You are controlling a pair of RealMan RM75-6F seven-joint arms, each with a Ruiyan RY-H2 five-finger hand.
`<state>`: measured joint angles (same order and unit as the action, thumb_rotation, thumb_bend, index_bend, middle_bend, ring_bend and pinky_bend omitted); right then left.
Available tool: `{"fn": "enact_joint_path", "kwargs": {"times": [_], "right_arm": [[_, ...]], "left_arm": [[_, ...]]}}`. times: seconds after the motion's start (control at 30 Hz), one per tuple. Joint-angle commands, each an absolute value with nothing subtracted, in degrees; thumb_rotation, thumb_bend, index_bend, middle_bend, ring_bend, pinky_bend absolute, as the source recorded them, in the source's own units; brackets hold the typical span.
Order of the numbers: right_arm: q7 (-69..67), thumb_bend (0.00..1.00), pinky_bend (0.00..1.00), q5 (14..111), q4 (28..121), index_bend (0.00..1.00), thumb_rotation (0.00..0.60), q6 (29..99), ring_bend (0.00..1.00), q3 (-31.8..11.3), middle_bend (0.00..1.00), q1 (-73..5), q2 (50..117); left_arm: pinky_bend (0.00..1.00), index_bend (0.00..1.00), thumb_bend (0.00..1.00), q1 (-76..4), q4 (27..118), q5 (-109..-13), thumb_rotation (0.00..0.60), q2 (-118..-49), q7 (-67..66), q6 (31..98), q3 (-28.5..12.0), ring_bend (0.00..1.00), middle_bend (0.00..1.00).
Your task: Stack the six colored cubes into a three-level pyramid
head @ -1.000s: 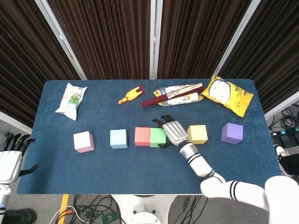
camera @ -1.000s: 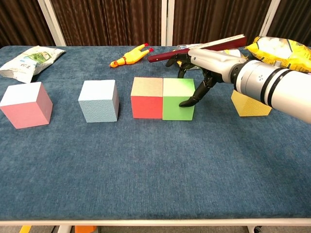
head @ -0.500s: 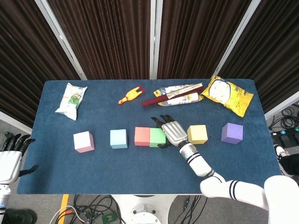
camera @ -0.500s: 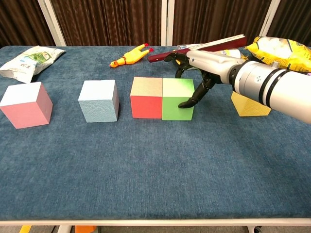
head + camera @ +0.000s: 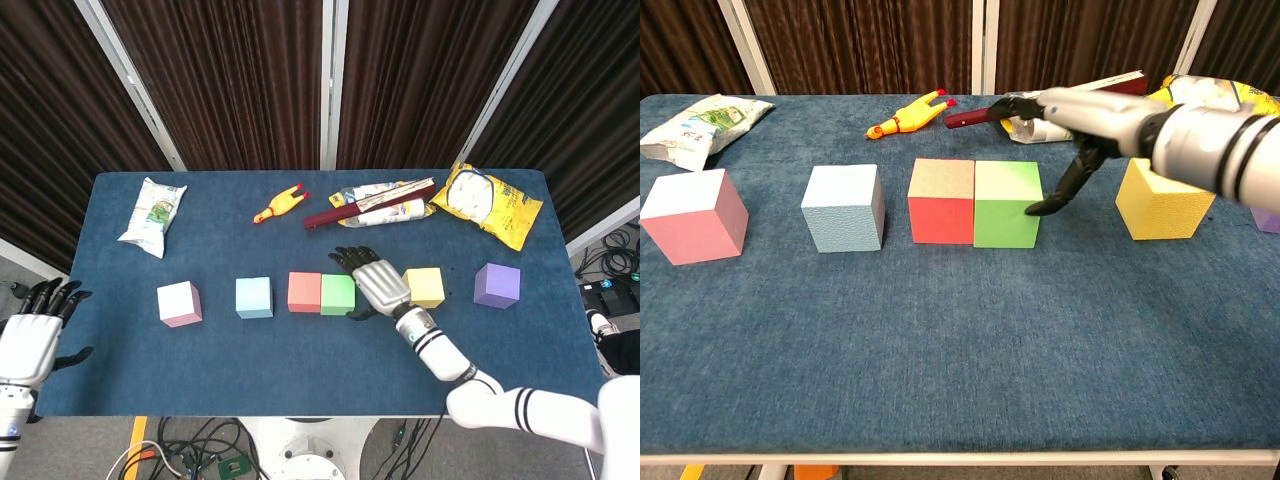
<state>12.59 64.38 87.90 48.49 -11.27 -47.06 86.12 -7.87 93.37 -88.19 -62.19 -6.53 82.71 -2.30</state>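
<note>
Six cubes lie in a row on the blue table (image 5: 300, 360): pink (image 5: 179, 303) (image 5: 695, 215), light blue (image 5: 254, 297) (image 5: 844, 207), red (image 5: 304, 292) (image 5: 941, 201), green (image 5: 338, 294) (image 5: 1007, 203), yellow (image 5: 424, 287) (image 5: 1165, 198) and purple (image 5: 497, 285) (image 5: 1270, 218). Red and green touch side by side. My right hand (image 5: 377, 284) (image 5: 1085, 125) hovers open between green and yellow, fingers spread over the green cube's far right corner. Its thumb tip hangs close to the green cube's right face; whether they touch I cannot tell. My left hand (image 5: 30, 335) is open, off the table's front left corner.
Along the back lie a white snack bag (image 5: 152, 212) (image 5: 695, 120), a rubber chicken (image 5: 280, 203) (image 5: 905, 113), a dark red stick on a packet (image 5: 370, 203) (image 5: 985, 112) and a yellow chip bag (image 5: 485, 203) (image 5: 1215, 95).
My right hand has drawn back to the right from the green cube and lifted a little. My left hand has shifted slightly. The cubes have not moved.
</note>
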Motion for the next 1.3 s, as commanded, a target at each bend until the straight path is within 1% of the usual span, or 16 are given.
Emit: {"fn": "enact_joint_path", "kwargs": {"times": [0.03,0.17,0.37,0.57,0.77,0.97,1.3], "right_arm": [[11.4,0.07,0.0,67.2,95.0,0.0,0.6,50.4,0.0,-10.2,0.0,-44.2,77.9],[8.7,0.07,0.0,70.8,99.8,0.0,0.6,55.3,0.0,-9.6,0.0,-40.1,69.8],[5.2,0.07,0.0,73.5,102.1,0.0,0.6,61.7,0.0,-9.6,0.02,-35.0,62.1],[0.3,0.07,0.0,73.7,100.8,0.0,0.6,63.5,0.0,-9.7,0.03,-32.2,58.9],[-3.1,0.07,0.0,75.1,99.0,0.0,0.6,63.6,0.0,-9.5,0.03,-31.0,58.7],[-4.9,0.07,0.0,75.9,97.6,0.0,0.6,63.4,0.0,-9.3,0.03,-30.4,59.0],[-7.1,0.07,0.0,77.0,95.8,0.0,0.6,63.1,0.0,-9.3,0.03,-30.0,59.9]], "left_arm": [[0.11,0.23,0.0,-10.9,94.4,-89.9,0.6,-61.1,-4.7,79.8,-3.2,0.06,0.15],[0.11,0.23,0.0,-16.5,96.5,-91.5,0.6,-60.3,-2.0,73.8,-4.7,0.06,0.15],[0.12,0.21,0.0,-25.5,98.1,-90.8,0.6,-62.1,1.4,63.2,-7.1,0.06,0.15],[0.12,0.18,0.0,-33.0,97.3,-85.0,0.6,-67.7,-2.1,54.1,-9.8,0.06,0.15],[0.12,0.17,0.0,-38.3,95.0,-77.0,0.6,-73.4,-9.4,48.1,-11.2,0.06,0.15],[0.12,0.16,0.0,-41.4,94.2,-70.3,0.6,-77.4,-16.9,46.2,-10.6,0.06,0.15],[0.12,0.16,0.0,-43.5,92.9,-62.0,0.6,-83.0,-23.6,48.7,-9.8,0.06,0.15]]}}
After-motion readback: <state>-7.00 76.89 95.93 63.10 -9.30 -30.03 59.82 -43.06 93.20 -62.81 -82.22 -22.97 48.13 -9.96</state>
